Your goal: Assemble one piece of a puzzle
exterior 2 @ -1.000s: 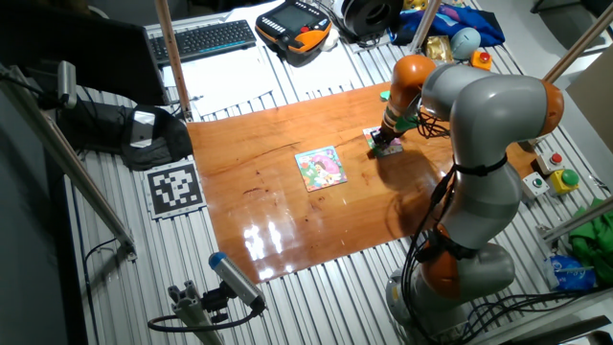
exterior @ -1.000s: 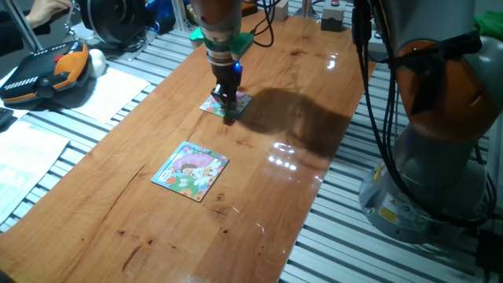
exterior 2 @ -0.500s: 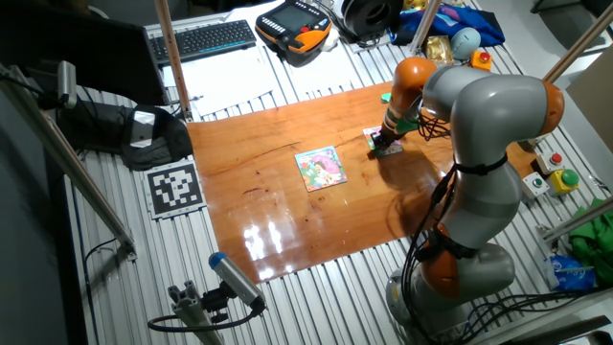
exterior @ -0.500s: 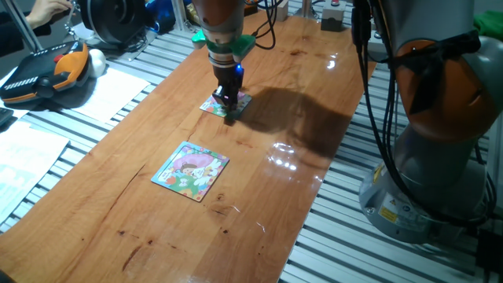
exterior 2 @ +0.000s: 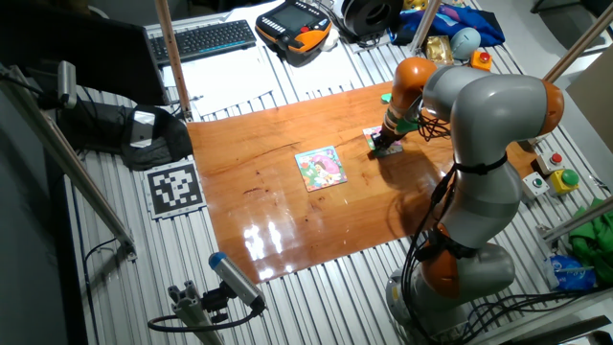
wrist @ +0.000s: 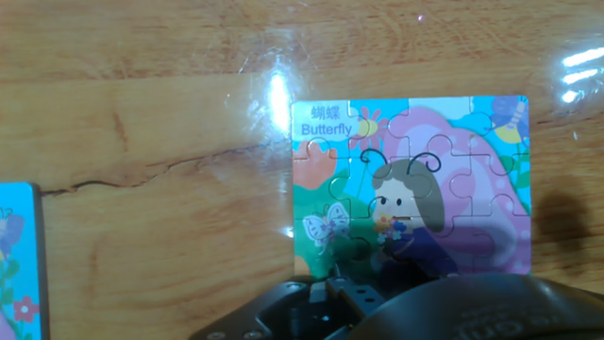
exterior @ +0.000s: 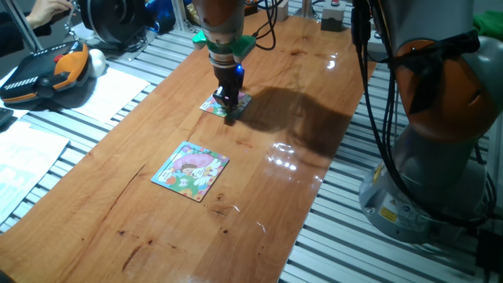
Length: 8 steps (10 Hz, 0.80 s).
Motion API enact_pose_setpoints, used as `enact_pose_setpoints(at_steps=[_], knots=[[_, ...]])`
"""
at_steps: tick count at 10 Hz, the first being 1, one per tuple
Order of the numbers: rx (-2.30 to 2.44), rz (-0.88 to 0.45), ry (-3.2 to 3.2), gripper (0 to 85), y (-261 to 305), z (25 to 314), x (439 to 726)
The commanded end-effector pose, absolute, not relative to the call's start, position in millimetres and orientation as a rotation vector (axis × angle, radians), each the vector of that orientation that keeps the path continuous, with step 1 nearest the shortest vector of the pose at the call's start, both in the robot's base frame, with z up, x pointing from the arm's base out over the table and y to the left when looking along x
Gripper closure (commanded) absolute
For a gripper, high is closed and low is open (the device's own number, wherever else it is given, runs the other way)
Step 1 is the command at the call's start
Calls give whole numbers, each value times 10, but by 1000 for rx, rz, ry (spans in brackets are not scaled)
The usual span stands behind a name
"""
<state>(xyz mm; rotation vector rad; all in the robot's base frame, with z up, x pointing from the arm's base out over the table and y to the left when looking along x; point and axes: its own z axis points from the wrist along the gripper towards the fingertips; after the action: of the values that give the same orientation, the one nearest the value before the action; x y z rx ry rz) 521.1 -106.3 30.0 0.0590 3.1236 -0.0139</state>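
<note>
The puzzle (exterior: 222, 102) is a small square with a pink, green and white butterfly cartoon, lying flat on the wooden table. In the hand view the puzzle (wrist: 411, 170) fills the centre right, and its lower edge is covered by the dark gripper housing (wrist: 406, 307). My gripper (exterior: 229, 112) points straight down with its tips at the puzzle's near edge, and the fingers are partly open. In the other fixed view the gripper (exterior 2: 385, 144) stands over the same spot. The piece is hidden, and I cannot tell whether it sits under the fingertips.
A larger blue-bordered puzzle (exterior: 191, 170) with a brown-haired figure lies nearer the front of the table (exterior: 118, 228); its edge (wrist: 17, 255) shows at the hand view's left. The arm's base (exterior: 440, 157) stands off the table's right side. Papers and a teach pendant (exterior: 47, 71) lie to the left.
</note>
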Motion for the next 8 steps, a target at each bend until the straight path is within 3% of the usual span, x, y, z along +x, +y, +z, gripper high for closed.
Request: enact_pose_setpoints(at_steps=[1, 8], knots=[[59, -14, 3124, 850, -1062, 297, 5210], [54, -7, 3125, 850, -1057, 290, 5202]])
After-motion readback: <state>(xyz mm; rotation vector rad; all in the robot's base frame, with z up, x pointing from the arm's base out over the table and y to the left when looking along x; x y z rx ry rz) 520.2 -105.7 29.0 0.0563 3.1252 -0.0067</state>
